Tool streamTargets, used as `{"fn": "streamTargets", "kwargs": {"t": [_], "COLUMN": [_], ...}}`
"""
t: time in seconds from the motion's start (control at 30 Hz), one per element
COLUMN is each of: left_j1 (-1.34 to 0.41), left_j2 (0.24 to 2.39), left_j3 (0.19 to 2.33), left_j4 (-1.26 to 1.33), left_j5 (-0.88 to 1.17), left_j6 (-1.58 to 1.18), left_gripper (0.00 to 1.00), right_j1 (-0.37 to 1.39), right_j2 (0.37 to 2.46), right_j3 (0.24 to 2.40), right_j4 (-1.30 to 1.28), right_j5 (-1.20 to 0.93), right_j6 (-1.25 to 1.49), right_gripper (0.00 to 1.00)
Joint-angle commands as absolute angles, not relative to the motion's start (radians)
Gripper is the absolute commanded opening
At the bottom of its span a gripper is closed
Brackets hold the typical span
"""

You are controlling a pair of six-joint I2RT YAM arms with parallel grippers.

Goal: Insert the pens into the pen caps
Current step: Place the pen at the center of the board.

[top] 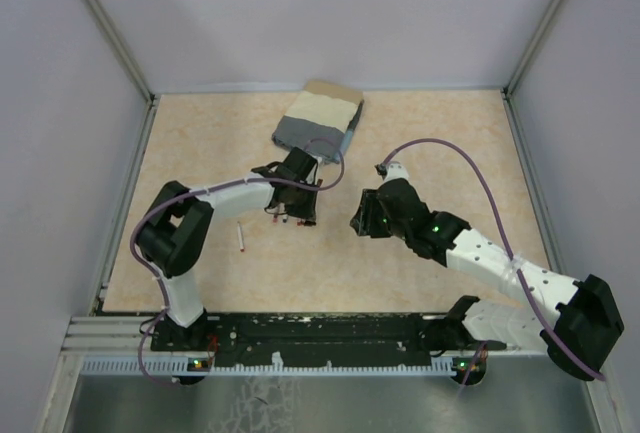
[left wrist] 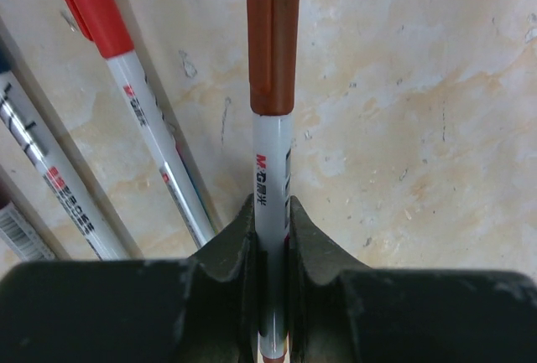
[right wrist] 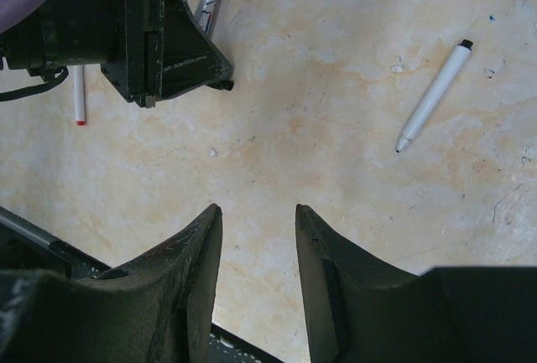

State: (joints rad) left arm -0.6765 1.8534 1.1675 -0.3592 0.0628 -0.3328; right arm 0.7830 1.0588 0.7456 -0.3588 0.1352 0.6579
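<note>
1. Left wrist view first: the left gripper (left wrist: 270, 220) is clamped hard on a white-barrelled pen (left wrist: 272, 158), and the barrel runs straight out toward 12 o'clock between the two dark fingers.
2. Look at the far end of that barrel. A brown-red cap (left wrist: 272, 36) sits on it, its rim meeting the white plastic squarely.
3. Over at 10 o'clock a red-capped pen (left wrist: 138, 103) lies slanted on the table (left wrist: 403, 128). At 8 o'clock a second white pen (left wrist: 54, 183) lies roughly parallel to it, a little apart.
4. Now the right wrist view: the right gripper (right wrist: 258, 237) has its fingers partly open, with marbled tabletop showing through the gap.
5. Up at 2 o'clock in that view a loose pen (right wrist: 432, 96) lies at a slant, black end farthest away and narrow tip pointing toward 7 o'clock.
6. From the top external view, both grippers sit near the table's middle, facing each other but apart.
7. The folded cloth (top: 318, 121) is at 12 o'clock, just behind the left gripper.
8. A lone pen (top: 241, 238) rests at 8 o'clock from the left gripper, its red end nearest the arm bases.
</note>
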Motion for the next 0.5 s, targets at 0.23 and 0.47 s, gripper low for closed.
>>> {"fn": "streamTargets", "kwargs": {"t": [0.23, 0.47], "left_j1": [-0.693, -0.693], "left_j2": [1.804, 1.887], "left_j3": [1.163, 1.265], "left_j4": [-0.414, -0.435], "left_j5": [0.073, 0.019], "left_j6": [-0.374, -0.400], "left_gripper": [0.00, 0.02], "right_j1": [0.776, 0.776], "right_j2": [1.068, 1.071], "right_j3": [0.753, 0.760], "right_j4": [-0.304, -0.314], "right_j5": [0.111, 0.110], "right_j6": [0.661, 0.656], "right_gripper": [0.40, 0.40]}}
